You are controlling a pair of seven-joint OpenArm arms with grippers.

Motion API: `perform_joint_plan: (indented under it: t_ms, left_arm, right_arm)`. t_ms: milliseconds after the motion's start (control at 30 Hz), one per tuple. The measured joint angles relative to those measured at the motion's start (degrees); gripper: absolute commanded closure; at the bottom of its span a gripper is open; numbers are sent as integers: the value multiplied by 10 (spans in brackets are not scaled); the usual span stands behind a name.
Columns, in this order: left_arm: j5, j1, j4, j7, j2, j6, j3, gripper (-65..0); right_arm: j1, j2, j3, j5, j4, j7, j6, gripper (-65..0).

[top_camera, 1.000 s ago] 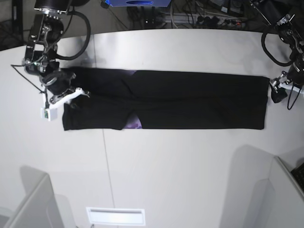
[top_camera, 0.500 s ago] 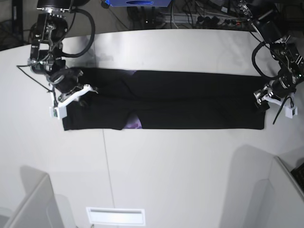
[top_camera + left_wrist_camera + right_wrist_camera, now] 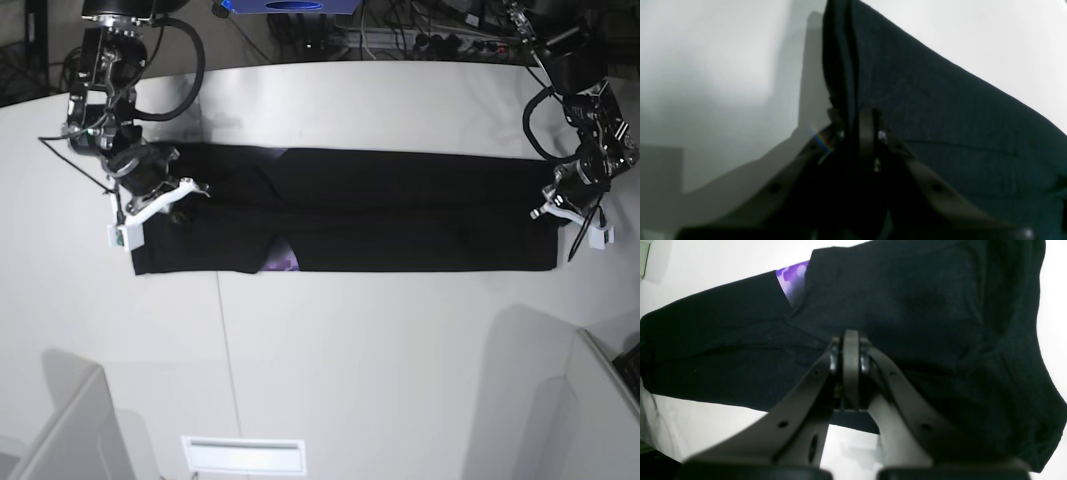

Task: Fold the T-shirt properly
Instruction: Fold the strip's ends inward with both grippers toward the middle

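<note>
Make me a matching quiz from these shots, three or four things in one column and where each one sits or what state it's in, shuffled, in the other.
Column one:
1. T-shirt
2. left end effector
3. right end effector
4. purple print

Column two:
A. above the base view's left end of the cloth, closed but empty
B. peeking out at the near edge of the cloth
C. spread in a long black band across the table
D. at the base view's right end of the cloth, closed on its edge

Pairs: 1-C, 2-D, 3-A, 4-B
</note>
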Motion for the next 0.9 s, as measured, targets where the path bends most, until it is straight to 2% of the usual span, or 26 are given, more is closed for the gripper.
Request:
perform_joint_plan:
  t_ms: [167, 300, 433, 600, 700, 833, 900]
  left_arm:
    - [16, 3, -3, -12, -28, 4, 2, 0]
    - [43, 15, 17, -15, -47, 23, 2, 0]
    - [48, 57, 108, -11, -42, 25, 5, 0]
    - [43, 103, 231, -10, -42, 24, 9, 0]
    - [46, 124, 290, -12, -21, 26, 13, 0]
    - [45, 148, 343, -4, -6, 24, 62, 0]
    - [45, 153, 364, -4, 1, 39, 90, 0]
  right_arm:
    - [0, -1, 2, 0, 0, 0, 0, 0]
    - [-4, -1, 2, 0, 0, 5, 0, 0]
    - [-18, -1, 2, -1, 0, 41, 0, 0]
    - [-19, -1, 2, 0, 0, 41, 0, 0]
    - [-18, 2, 2, -1, 0, 43, 0, 0]
    - [-17, 2, 2, 0, -2, 45, 0, 0]
    - [-16, 2, 2, 1, -9, 45, 0, 0]
